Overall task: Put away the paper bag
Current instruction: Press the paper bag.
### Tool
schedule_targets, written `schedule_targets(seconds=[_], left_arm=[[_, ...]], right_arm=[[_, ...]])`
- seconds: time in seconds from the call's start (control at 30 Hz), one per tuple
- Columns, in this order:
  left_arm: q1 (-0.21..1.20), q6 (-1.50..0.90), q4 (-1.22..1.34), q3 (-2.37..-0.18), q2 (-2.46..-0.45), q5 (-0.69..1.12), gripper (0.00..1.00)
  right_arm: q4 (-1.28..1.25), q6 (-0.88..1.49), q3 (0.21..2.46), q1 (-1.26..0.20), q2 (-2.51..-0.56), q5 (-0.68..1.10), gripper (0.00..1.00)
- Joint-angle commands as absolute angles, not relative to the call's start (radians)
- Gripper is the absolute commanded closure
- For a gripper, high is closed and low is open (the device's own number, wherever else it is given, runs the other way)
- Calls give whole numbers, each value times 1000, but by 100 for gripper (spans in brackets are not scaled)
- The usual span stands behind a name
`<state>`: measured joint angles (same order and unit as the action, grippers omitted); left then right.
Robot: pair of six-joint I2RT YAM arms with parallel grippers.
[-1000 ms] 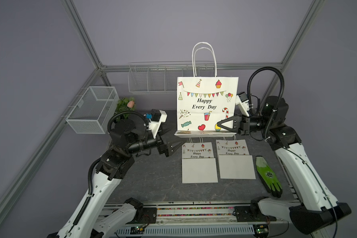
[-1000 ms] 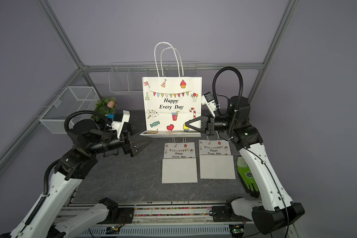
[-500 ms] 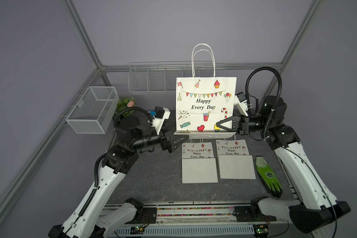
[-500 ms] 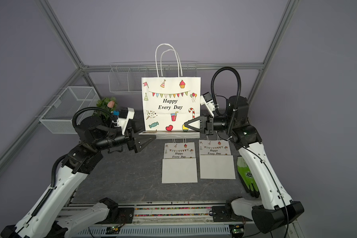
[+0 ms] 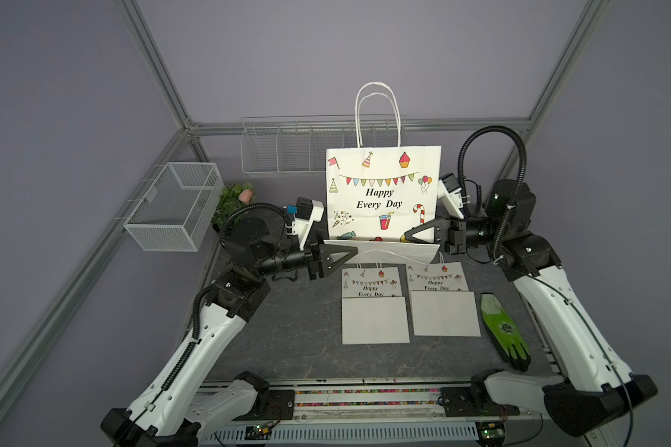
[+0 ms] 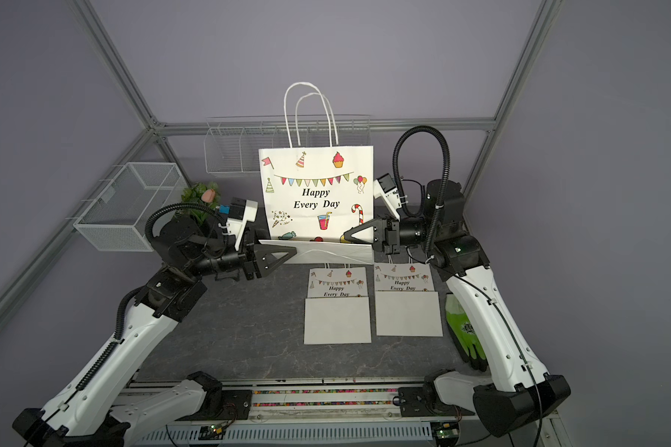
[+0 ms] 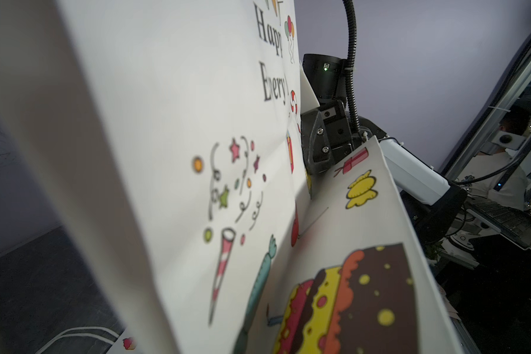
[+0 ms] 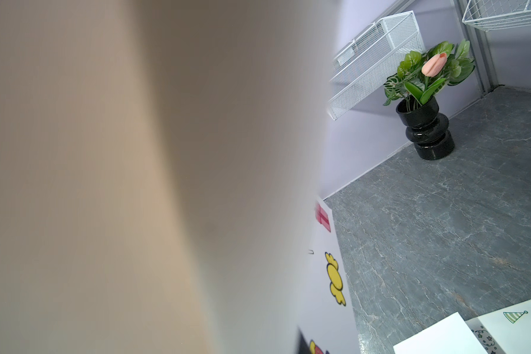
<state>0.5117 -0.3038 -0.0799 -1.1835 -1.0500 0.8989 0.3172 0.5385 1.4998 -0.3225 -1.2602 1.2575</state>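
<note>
**Q:** Which item is largest, and which one serves as the reference?
**A:** The table (image 5: 287, 329) is largest, dark and marbled. The reference is the bag (image 5: 380, 193), white and printed "Happy Every Day". It is held upright in the air with its handles up, and both top views show it (image 6: 314, 193).

**Q:** What fixtures are there?
**A:** A rack (image 5: 279, 154) hangs on the wall directly behind the bag. A basket (image 5: 171, 209) is mounted well apart from the bag, on the left-arm side.

**Q:** What loose items are there?
**A:** Two flat bags (image 5: 374, 321) lie side by side just in front of the bag. A glove (image 5: 504, 333) lies beyond them, toward the right arm. A plant (image 5: 233, 197) stands near the bag on the left-arm side.

**Q:** What is at the bag's foot?
**A:** A panel (image 5: 388, 251) lies forward from the bag's bottom edge. It belongs to the bag.

**Q:** What about the grippers?
**A:** The right gripper (image 5: 407, 235) is at the bag's lower corner, with its jaws closed together on the paper. The left gripper (image 5: 351, 252) is at the opposite lower corner, against the panel's end. It cannot be told whether its jaws are apart or clamped.
</note>
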Motion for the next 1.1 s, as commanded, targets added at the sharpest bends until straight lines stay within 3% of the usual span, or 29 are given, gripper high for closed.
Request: schedule_targets(seconds=[0.0,0.17,0.27,0.43,0.5,0.7,0.73,0.83,0.93,1.07], left_arm=[[514,-319,-56,-1169,-1040,906,55],[514,-362,-5,-1161,-1051,915,67],[515,-378,10,-1164,-1060,919,78],[514,-400,29,-1160,-1066,920,100],[512,-404,25,-1161,-1067,913,100],[475,-429,4,-1167,-1073,908,100],[461,-442,5,-1164,-1074,913,100],[425,-489,47,-1149,-1078,943,100],[411,-538,105,-1132,-1081,965,100],[410,-662,259,-1120,-1107,1029,100]], right_arm=[[299,516,1516,-328,-1229,1289,92],[296,512,1506,-328,-1229,1285,90],[296,511,1505,-328,-1231,1284,82],[308,481,1502,-328,-1209,1253,60],[310,465,1501,-328,-1192,1237,51],[268,459,1490,-306,-1126,1195,3],[247,468,1483,-299,-1117,1195,2],[182,498,1457,-289,-1092,1205,11],[140,513,1433,-293,-1085,1211,11],[321,378,1482,-312,-1139,1142,11]])
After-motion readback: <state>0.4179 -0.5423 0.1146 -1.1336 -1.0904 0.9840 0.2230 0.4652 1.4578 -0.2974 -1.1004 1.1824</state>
